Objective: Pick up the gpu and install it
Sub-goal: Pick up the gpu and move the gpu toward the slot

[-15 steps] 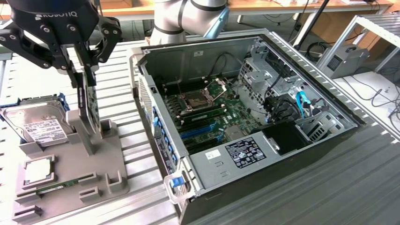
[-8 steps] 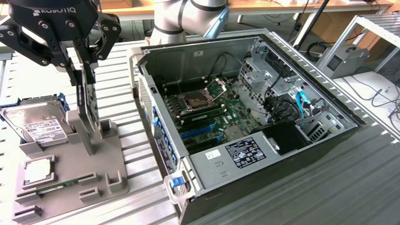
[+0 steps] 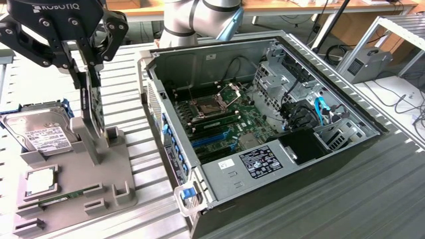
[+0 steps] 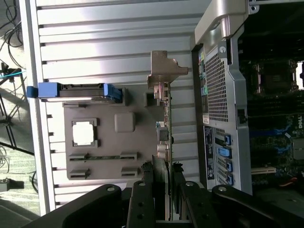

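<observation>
The gpu (image 3: 91,104) hangs upright and edge-on at the exterior view's left, above the tall post of a grey holder (image 3: 99,174). My gripper (image 3: 88,62) is shut on the card's top edge. I cannot tell whether its lower end is clear of the holder. In the wrist view the gpu (image 4: 165,114) runs as a thin strip out from between my fingers (image 4: 142,194), and its silver bracket (image 4: 164,71) is at the far end. My gripper (image 4: 162,187) clamps the card from both sides. The open computer case (image 3: 265,164) lies to the exterior view's right, with blue slots (image 3: 212,137) on its motherboard.
The grey holder also carries a hard drive (image 3: 40,132) with a white label, a processor chip (image 3: 41,180) and a narrow memory stick (image 3: 63,199). The case's perforated rear wall (image 4: 223,109) stands close beside the card. Cables and a drive cage (image 3: 285,74) fill the case's far side.
</observation>
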Robot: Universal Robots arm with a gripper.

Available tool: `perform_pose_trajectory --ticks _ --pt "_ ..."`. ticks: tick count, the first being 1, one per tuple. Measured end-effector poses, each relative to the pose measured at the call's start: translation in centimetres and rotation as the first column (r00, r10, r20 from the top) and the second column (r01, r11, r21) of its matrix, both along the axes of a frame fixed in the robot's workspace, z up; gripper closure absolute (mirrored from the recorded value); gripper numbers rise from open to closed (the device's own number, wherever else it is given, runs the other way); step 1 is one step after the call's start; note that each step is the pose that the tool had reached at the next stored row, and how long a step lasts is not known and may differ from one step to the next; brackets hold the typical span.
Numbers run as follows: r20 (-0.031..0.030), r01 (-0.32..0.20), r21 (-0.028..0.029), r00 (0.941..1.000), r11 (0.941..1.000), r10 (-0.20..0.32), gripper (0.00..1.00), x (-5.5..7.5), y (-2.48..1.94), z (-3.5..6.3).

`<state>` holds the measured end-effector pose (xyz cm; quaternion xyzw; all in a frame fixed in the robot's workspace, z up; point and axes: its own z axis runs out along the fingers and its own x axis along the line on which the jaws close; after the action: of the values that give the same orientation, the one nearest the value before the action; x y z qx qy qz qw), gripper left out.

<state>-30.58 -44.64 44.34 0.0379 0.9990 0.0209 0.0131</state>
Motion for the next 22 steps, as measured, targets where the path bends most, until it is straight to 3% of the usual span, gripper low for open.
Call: perform_pose_trajectory --ticks 22 --pt "0.0001 0.000 0.0001 1.0000 1.0000 0.000 0.73 0.0 0.00 1.30"
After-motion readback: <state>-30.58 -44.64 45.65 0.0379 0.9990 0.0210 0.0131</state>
